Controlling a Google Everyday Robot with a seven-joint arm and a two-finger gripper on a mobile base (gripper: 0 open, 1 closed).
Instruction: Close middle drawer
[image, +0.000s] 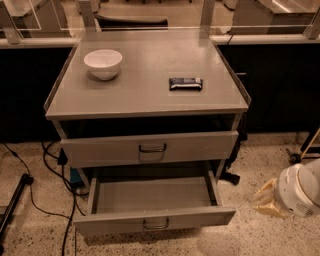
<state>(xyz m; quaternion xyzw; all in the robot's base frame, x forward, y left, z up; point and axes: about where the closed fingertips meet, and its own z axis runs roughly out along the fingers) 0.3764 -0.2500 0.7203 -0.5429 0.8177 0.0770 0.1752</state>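
Observation:
The middle drawer (155, 219) is a grey metal drawer with a low, wide front and a small dark loop handle (156, 224). It stands pulled far out at the bottom of the cabinet, and its inside looks empty. My gripper (267, 202) is the pale yellowish end of a white arm at the lower right. It hangs over the floor to the right of the drawer's front corner and is apart from it.
The drawer above (150, 147) has a taller front and stands slightly out. On the cabinet top (145, 97) sit a white bowl (103, 63) and a dark snack bar (185, 83). Cables (45, 165) lie on the floor at the left, and a dark counter runs behind.

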